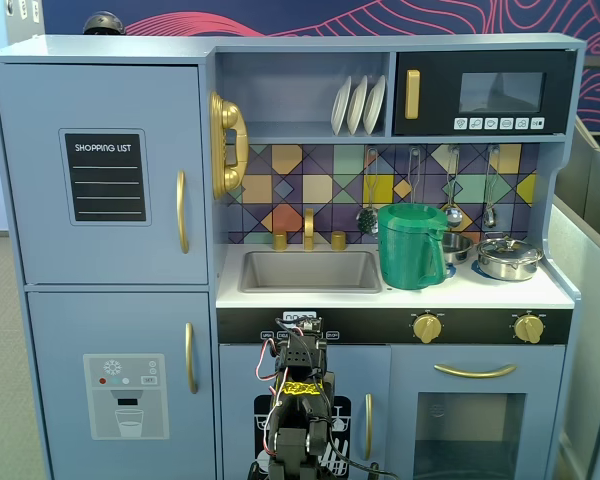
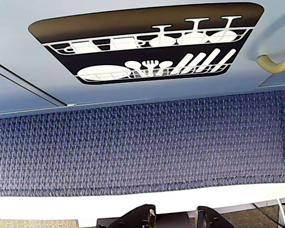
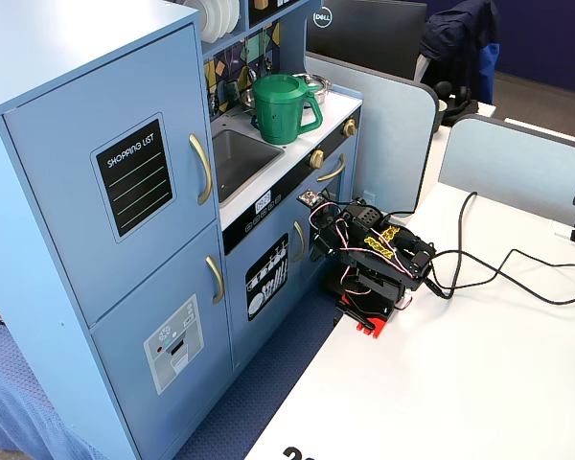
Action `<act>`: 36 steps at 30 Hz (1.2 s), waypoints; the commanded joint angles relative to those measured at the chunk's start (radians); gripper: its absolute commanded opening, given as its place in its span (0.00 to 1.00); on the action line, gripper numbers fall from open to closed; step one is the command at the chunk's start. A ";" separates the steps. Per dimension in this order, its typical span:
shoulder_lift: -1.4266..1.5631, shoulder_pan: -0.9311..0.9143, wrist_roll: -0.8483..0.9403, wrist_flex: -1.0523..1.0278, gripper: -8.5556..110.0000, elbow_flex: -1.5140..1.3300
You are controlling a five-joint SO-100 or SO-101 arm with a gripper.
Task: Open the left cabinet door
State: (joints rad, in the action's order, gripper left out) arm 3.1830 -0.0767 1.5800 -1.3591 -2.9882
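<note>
Clearly the left cabinet door (image 1: 105, 170), shut at the toy kitchen's upper left above the dispenser door (image 1: 120, 385), is a stiff, light panel; its curved gold handle (image 1: 182, 211) offers the hold, though smooth. Whether the jaws are parted, I cannot tell.

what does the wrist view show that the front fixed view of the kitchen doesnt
Only the wrist view shows the blue carpet under the toy kitchen and the gripper fingertips at its bottom edge. Only the front fixed view shows the closed shopping list door with its gold handle, the sink, the green pitcher and the microwave. Both show the dishwasher picture on the lower door, though the arm covers most of it in the front fixed view.
</note>
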 commanded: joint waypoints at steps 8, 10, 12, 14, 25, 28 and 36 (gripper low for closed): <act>-0.005 0.017 -0.031 -0.141 0.07 -0.009; -0.005 0.017 -0.031 -0.140 0.07 -0.009; -0.005 0.018 -0.031 -0.138 0.07 -0.009; -0.005 0.011 -0.029 -0.117 0.09 -0.009; -0.005 0.041 -0.069 0.172 0.11 0.049; -0.005 0.054 -0.077 0.196 0.10 0.123; -0.006 0.037 -0.066 0.224 0.10 0.198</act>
State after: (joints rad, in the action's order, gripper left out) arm 3.1799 -0.0322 1.4987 -1.1704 -2.8578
